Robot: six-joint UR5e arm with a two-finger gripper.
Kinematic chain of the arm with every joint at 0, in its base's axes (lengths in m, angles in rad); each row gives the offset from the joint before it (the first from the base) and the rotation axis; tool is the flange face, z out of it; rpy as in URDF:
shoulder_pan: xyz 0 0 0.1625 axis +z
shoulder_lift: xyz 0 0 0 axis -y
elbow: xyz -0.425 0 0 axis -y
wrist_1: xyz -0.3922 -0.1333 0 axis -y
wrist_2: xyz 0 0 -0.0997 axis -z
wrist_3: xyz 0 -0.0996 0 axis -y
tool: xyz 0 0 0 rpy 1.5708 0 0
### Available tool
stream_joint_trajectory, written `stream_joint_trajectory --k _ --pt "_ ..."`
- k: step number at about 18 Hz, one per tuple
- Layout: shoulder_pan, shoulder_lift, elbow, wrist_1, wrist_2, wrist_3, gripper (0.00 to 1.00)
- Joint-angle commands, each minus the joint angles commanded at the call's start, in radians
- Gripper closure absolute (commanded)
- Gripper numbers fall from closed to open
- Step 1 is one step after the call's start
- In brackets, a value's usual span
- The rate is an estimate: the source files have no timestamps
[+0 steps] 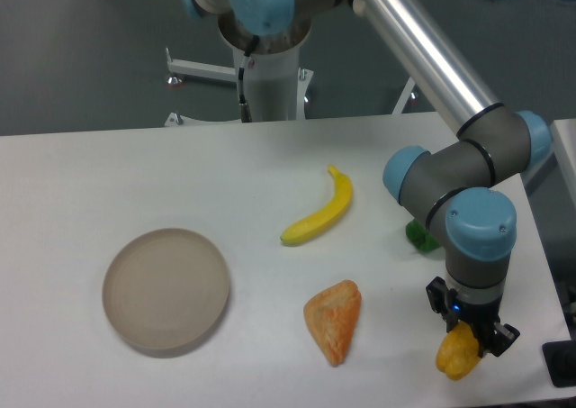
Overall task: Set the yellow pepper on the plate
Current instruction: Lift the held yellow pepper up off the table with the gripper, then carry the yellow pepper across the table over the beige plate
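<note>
The yellow pepper (456, 356) is a small yellow-orange lump at the table's front right, between the fingers of my gripper (470, 336), which comes down on it from above and looks shut on it. Whether it is lifted off the table I cannot tell. The plate (166, 288) is a round beige dish at the front left, far from the gripper, with nothing on it.
A yellow banana (319, 213) lies mid-table. An orange wedge-shaped pastry (334, 318) lies in front of it, between plate and gripper. A green pepper (418, 235) is partly hidden behind my arm's wrist. The table's right edge is close to the gripper.
</note>
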Motion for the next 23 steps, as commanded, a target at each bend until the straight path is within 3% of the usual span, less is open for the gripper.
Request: stream_joint_trajectory --k 12,15,18,20,23 --pt "-0.009 0.029 -0.026 -0.011 0.015 -0.015 0.51" --pt "-0.009 0.083 -0.086 -0.015 0.014 -0.018 0.51" --pt "-0.009 0.181 -0.197 -0.046 0.014 -0.02 0.51" --pt "-0.023 0.239 -0.259 -0.11 0.006 -0.108 0.52" --pt "-0.078 0.329 -0.32 -0.153 -0.026 -0.352 0.52"
